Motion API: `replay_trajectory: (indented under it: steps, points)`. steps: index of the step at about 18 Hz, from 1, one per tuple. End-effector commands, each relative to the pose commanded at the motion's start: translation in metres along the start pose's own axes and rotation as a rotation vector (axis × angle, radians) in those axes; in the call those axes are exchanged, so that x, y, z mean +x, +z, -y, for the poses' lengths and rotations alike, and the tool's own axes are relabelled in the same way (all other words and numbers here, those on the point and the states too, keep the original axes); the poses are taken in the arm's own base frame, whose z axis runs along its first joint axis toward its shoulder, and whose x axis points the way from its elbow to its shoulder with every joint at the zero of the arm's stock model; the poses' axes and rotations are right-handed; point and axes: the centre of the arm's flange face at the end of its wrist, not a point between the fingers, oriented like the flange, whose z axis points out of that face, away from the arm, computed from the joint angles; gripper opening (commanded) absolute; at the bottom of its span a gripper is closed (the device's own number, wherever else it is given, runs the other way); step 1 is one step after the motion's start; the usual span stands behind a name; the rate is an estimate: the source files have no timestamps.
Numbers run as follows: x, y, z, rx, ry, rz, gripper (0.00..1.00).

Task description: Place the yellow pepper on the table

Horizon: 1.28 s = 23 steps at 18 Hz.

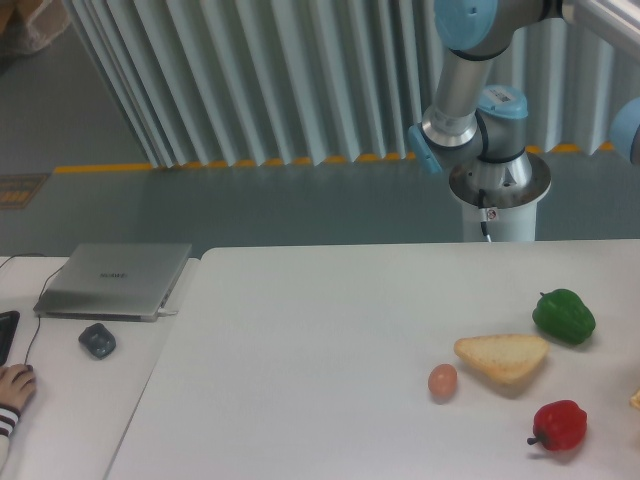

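**Red pepper foremost; pincer and yellow pepper both out of frame**

Red pepper [560, 424] lies nearest the lens, at the table's [300, 350] near right. Behind it sit a bread slice [502, 357], an egg [443, 380] just beside the slice, and a green pepper [564, 315] farther back.

Pincer: not in view. Only the arm's [470, 90] base and lower joints show, beyond the table's far edge, with the rest running out of the top right of the frame. Whether the pincer is open, closed or carrying anything cannot be told, and no place can be fixed against it. The arm's base serves as the reference instead.

Yellow pepper: not identifiable. A small yellowish sliver [636, 400] is cut by the right edge, level with the red pepper. It is too little to name.

Progress: judged unfinished or unverifiable, since no yellow pepper is seen resting on the table. Putting it down and letting go appear to remain.

Edges and room: the foods cluster in front of the base, towards the near right. Across from the base, towards the rounded far corner, the white surface is wide and bare, which suits a set-down. That edge meets the narrower desk [70, 400], which holds a laptop [113, 280], a dark mouse [97, 340] and a person's hand [12, 388], so any sweep should stay well apart from that side.
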Motion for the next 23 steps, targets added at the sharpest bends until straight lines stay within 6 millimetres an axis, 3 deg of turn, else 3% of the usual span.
replay_trajectory:
  steps: [6, 7, 10, 14, 17, 23]
  points:
    - [0.003, 0.001, -0.003, -0.002, -0.005, -0.006, 1.0]
    - [0.004, 0.001, -0.021, 0.005, -0.043, -0.007, 1.0]
    - [0.005, -0.013, -0.05, 0.036, -0.123, 0.021, 1.0]
    - [0.005, -0.02, -0.071, 0.069, -0.163, 0.055, 1.0]
    - [-0.011, -0.011, -0.077, 0.054, -0.156, 0.103, 1.0]
    - [-0.052, 0.024, -0.12, -0.081, -0.074, 0.086, 1.0]
